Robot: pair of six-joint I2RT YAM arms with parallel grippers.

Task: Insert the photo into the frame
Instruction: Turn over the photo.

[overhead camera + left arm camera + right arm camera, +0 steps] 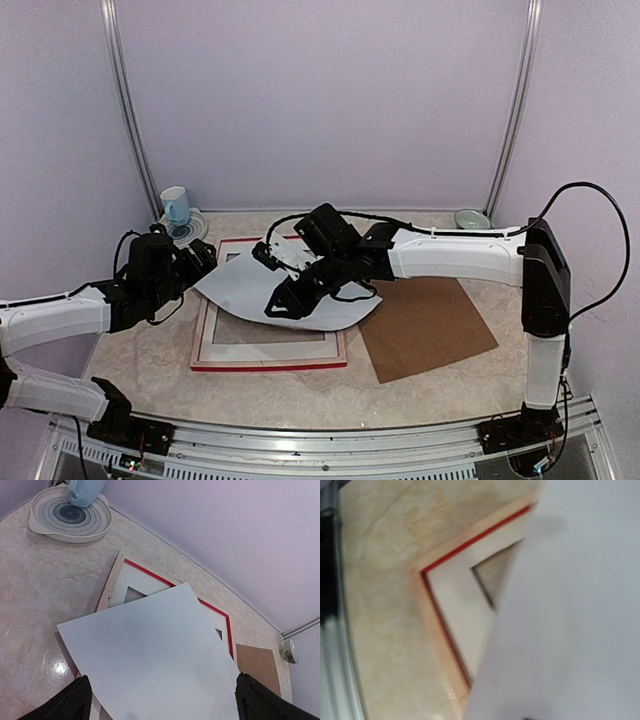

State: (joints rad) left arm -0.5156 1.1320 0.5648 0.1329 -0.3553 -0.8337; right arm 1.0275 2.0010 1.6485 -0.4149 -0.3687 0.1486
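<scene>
**Photo lying crooked over the frame, not seated yet**

The big rectangular print (pixel 235 292) is white side up, no picture showing, and draped skew across the thin red-faced, pale-wood-sided frame (pixel 270 365). The frame lies flat on the marbled tabletop (pixel 150 370) w/ the white cardboard mat (pixel 135 580) in it. The sheet is bowed, not flat. One corner hangs out over the tabletop on the left side, and the other end reaches twd the plain brown backing board (pixel 425 325) beside the frame.

The left gripper (pixel 162 704) hovers well above the table at the sheet's left edge, jaws spread wide, nothing in them. The right gripper (pixel 283 300) is over the middle of the sheet. Its jaws are blocked in the overhead view and don't show in its own cam, so I can't tell if they're parted or pinching the paper.

What could go wrong, imo:
- The sheet is rotated vs. the opening. Press it down like this and a corner prob. rides up on the red rim and creases.
- It's springy and curved, so it may slide or flip off the frame.
- Nudging it square could drag the loose mat out of place.
- The left arm works close to the pale blue cup (pixel 175 205) on the grey-ringed plate (pixel 192 232). A wide swing could knock it.
</scene>
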